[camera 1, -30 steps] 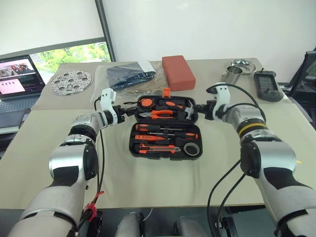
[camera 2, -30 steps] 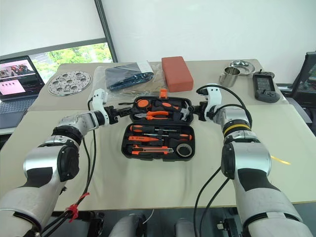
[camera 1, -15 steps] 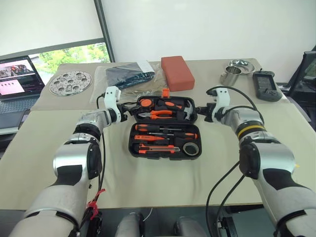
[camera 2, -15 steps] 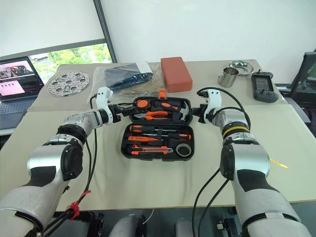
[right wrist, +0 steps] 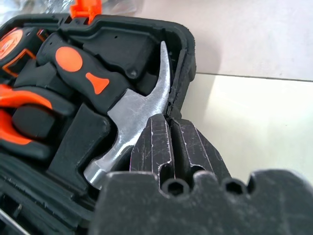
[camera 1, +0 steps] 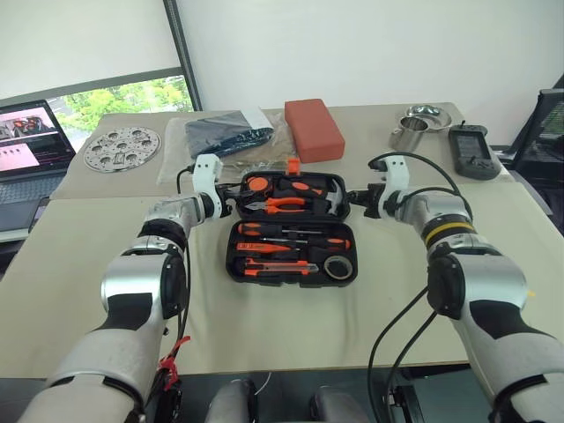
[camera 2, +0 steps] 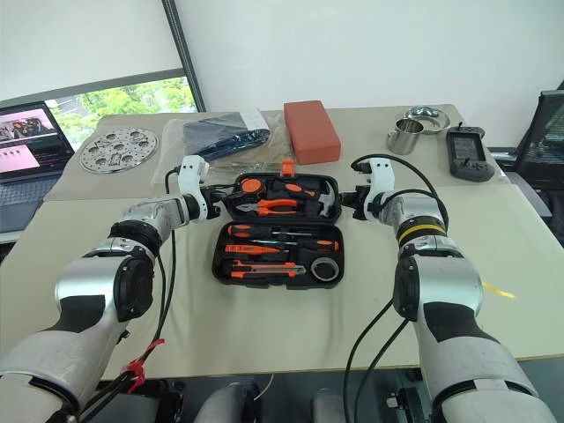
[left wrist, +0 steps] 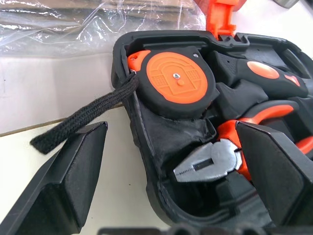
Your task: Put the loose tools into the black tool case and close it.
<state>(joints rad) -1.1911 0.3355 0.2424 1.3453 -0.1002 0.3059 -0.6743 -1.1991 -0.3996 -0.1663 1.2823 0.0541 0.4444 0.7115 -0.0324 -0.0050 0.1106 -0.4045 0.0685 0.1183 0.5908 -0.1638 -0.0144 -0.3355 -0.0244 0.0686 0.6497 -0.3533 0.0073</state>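
Observation:
The black tool case (camera 1: 232, 252) lies open mid-table with its orange latch (camera 1: 293, 165) on the far edge. In the near half sit two orange-and-black screwdrivers (camera 1: 284, 228), a slim orange tester screwdriver (camera 1: 264, 249), a utility knife (camera 1: 275, 263) and a grey tape roll (camera 1: 338, 265). The far half holds a tape measure (left wrist: 176, 78), pliers (left wrist: 215, 161) and a hammer (right wrist: 137, 117). My left gripper (camera 1: 231, 204) stands open at the far half's left end, one finger on each side of its rim. At the right end, my right gripper (right wrist: 168, 142) is shut, its tips against the rim beside the hammer's claw.
Behind the case lie a red-orange block (camera 1: 314, 129) and a clear plastic bag (camera 1: 231, 134) with dark contents. A metal cup (camera 1: 411, 135), a bowl (camera 1: 429, 114) and a dark handheld device (camera 1: 470, 150) stand at the back right. A perforated metal disc (camera 1: 122, 146) and a laptop (camera 1: 31, 141) are at the left.
My right gripper's fingers have closed at the case's right end. The left gripper has edged a little closer to the left end. The case and tools have not moved.

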